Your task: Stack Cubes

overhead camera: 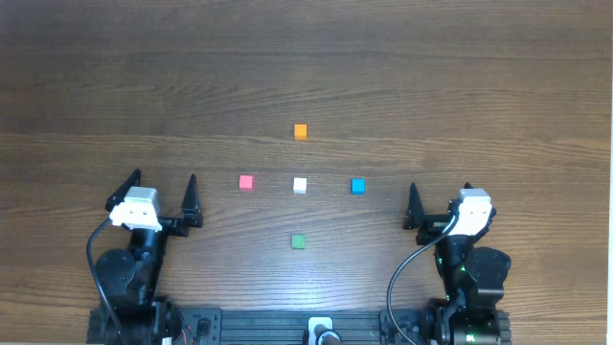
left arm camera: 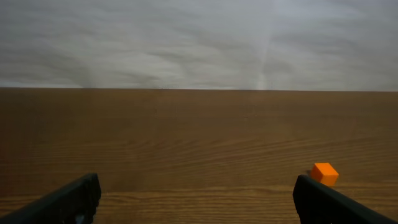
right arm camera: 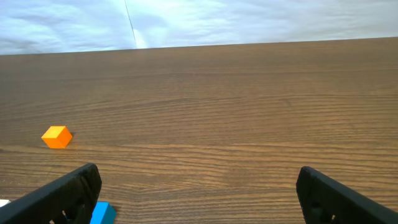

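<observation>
Five cubes apart mid-bench, orange cube toward far edge, pink cube, white cube, blue cube in a row, green cube toward near edge, left gripper and right gripper by near edge, jaws apart, cubes between the two, clear of both.

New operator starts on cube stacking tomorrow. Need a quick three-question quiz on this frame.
1. How many cubes are stacked so far? A) none B) two C) three
2. True or false: the left gripper is shut on a cube.
3. Fill in: the white cube lies between the pink cube and the ____ cube.

Key: 1 A. 2 false, the left gripper is open and empty. 3 blue, the blue cube.
</observation>
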